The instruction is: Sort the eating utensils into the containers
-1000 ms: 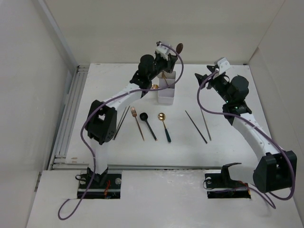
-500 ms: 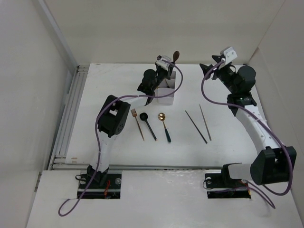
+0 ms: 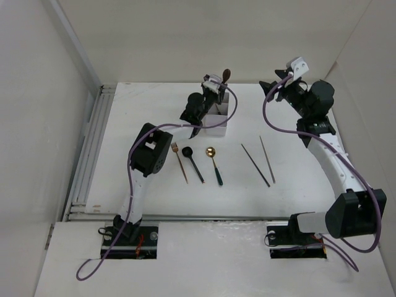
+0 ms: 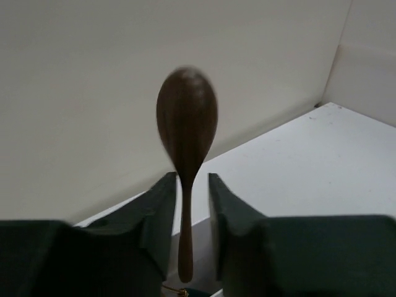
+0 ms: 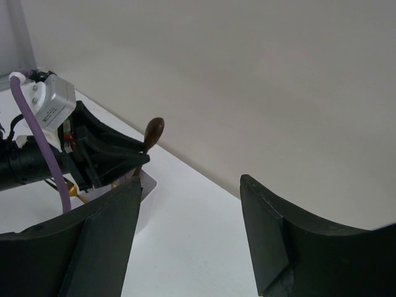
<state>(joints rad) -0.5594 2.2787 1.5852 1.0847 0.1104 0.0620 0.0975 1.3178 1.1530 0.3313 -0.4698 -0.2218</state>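
The brown wooden spoon (image 3: 226, 75) stands upright, bowl up, its lower end in the white box (image 3: 216, 121). My left gripper (image 3: 218, 87) sits over the box with its jaws slightly apart around the spoon's handle (image 4: 184, 247); a gap shows beside the handle. My right gripper (image 3: 267, 88) is open and empty, raised at the back right. On the table lie a copper fork (image 3: 180, 159), a black spoon (image 3: 192, 162), a gold-bowled spoon (image 3: 214, 164) and two dark chopsticks (image 3: 255, 164). The right wrist view shows the wooden spoon (image 5: 153, 131) and the left gripper (image 5: 102, 158).
White walls close in the back and both sides of the table. A metal rail (image 3: 93, 145) runs along the left edge. Purple cables (image 3: 133, 185) hang along both arms. A gold utensil end (image 4: 174, 291) shows inside the box.
My left gripper moved down over the box with the wooden spoon, which now stands in the box. My right arm rose and swung back to the right.
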